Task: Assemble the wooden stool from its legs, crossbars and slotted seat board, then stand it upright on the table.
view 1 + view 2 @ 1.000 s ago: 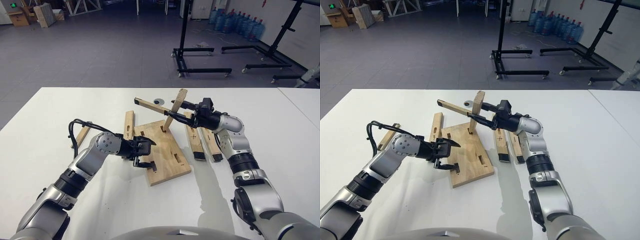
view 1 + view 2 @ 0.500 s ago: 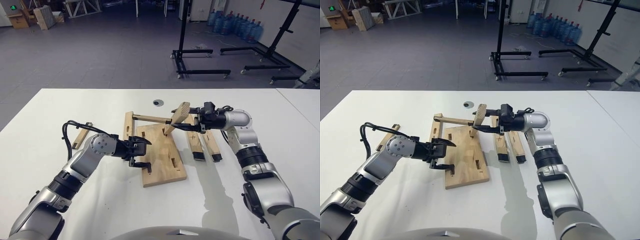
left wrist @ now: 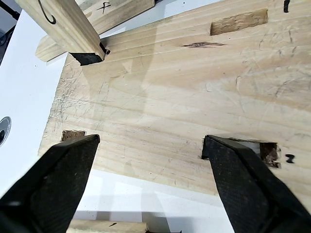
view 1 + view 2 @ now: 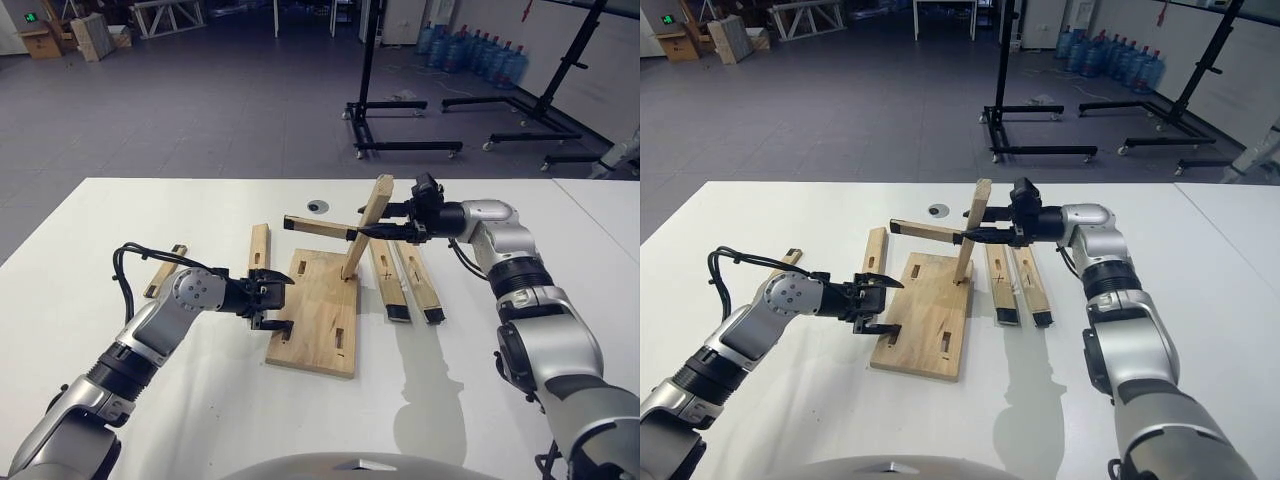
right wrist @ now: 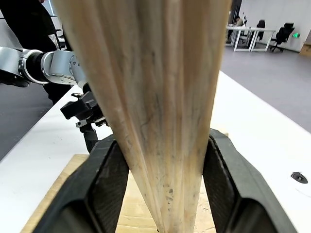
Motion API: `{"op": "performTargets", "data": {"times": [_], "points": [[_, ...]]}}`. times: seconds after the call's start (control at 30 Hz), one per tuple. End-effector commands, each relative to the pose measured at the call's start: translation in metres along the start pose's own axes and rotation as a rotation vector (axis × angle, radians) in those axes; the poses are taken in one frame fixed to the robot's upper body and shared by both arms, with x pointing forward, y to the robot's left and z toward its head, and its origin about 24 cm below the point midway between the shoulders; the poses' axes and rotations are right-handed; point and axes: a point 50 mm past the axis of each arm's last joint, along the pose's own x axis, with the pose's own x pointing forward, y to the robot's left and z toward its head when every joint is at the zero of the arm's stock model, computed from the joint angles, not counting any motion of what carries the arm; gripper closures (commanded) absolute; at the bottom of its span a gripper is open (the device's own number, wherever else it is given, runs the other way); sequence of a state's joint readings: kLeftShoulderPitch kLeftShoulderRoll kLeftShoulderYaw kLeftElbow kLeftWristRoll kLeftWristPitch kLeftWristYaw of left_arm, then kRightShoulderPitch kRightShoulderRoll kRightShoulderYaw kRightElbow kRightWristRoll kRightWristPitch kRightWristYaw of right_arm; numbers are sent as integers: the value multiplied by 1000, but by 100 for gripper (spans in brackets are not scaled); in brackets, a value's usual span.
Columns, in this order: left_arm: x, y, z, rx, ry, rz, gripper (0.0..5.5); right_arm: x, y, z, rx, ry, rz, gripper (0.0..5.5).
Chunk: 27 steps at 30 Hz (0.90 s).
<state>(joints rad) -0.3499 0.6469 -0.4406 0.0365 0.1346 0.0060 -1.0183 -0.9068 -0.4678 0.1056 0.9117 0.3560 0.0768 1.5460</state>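
The right claw [image 4: 368,230] is clenching the leg [image 4: 379,197], which is leaning with its foot in the far slot of the seat board [image 4: 318,322], a crossbar [image 4: 316,227] jutting out past the board's far-left corner. The left claw [image 4: 283,300] is resting released, fingers spread at the board's left edge. If the tilted leg is being levered, the unclamped board is likely skidding on the surface [image 4: 240,410] and the joint jamming.

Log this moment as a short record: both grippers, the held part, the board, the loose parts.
left gripper: open, at the seat board's left edge
right gripper: shut on a tilted leg, lower end at a board slot
crossbar: joined to that leg, pointing left
seat board: flat on table
loose legs: two right of board, one left
short stick: far left
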Motion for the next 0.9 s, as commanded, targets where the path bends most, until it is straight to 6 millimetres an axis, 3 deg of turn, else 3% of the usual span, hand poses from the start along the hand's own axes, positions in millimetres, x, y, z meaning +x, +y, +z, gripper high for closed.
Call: {"op": "performTargets", "data": {"times": [0.03, 0.37, 0.7, 0.9], "points": [[11, -21, -27, -14, 173, -68, 155, 8, 3, -31, 139, 141, 36, 344], [34, -47, -23, 20, 181, -341, 155, 11, 11, -65, 205, 206, 9, 345], [50, -45, -24, -464, 54, -572, 155, 17, 13, -71, 251, 222, 12, 345], [50, -47, -35, -477, 141, -578, 155, 21, 12, -65, 206, 216, 26, 345]]}}
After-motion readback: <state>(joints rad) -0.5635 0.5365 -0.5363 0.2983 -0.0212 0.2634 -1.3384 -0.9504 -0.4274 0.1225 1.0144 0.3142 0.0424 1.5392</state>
